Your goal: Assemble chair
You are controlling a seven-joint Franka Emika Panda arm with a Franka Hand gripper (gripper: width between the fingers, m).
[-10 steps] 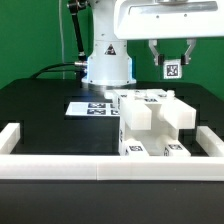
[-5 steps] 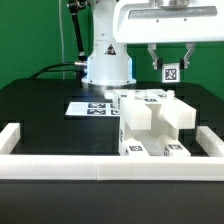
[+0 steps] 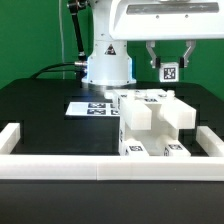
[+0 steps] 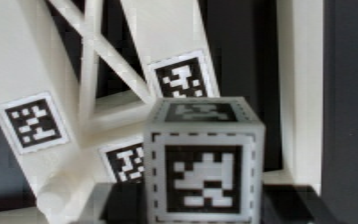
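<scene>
Gripper [image 3: 171, 67] clenched on a small tagged chair piece [image 3: 171, 72], high above the table [image 3: 40, 115] toward the exterior view's right, tag facing the camera, long axis not readable. Below, from left to right: marker board [image 3: 84, 107] lying flat, then the part-built chair [image 3: 150, 125] just beside it, close behind the white front rail [image 3: 90, 168]. Chair tags facing up and toward the camera, blocky parts jutting forward and rightward, long axis unclear.

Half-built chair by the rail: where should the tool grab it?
Likely the narrow block jutting from the chair on the exterior view's right, taken from above: its sides look flat and parallel, and the white rail blocks a front approach. The tool is shut on a tagged block.
</scene>
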